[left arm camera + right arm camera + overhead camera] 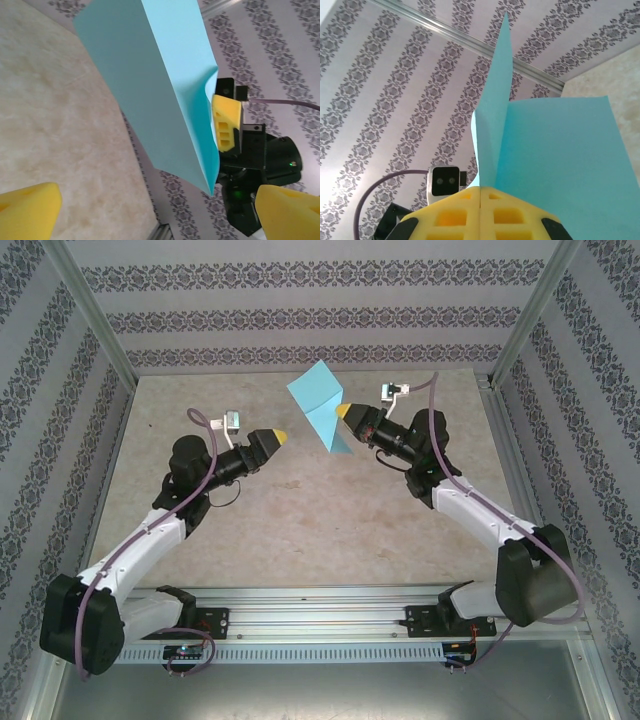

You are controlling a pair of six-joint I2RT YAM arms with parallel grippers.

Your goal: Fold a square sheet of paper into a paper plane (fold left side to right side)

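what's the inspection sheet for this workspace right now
surface: beige speckled table, paper not resting on it
job's things: turquoise sheet of paper, partly folded, held up in the air
clutter: nothing seen
grippers: right gripper shut on the paper's edge; left gripper open, apart from the paper
cables: purple cables run along both arms, none touching the paper
surroundings: patterned wallpaper walls, aluminium frame posts, mounting rail at the near edge
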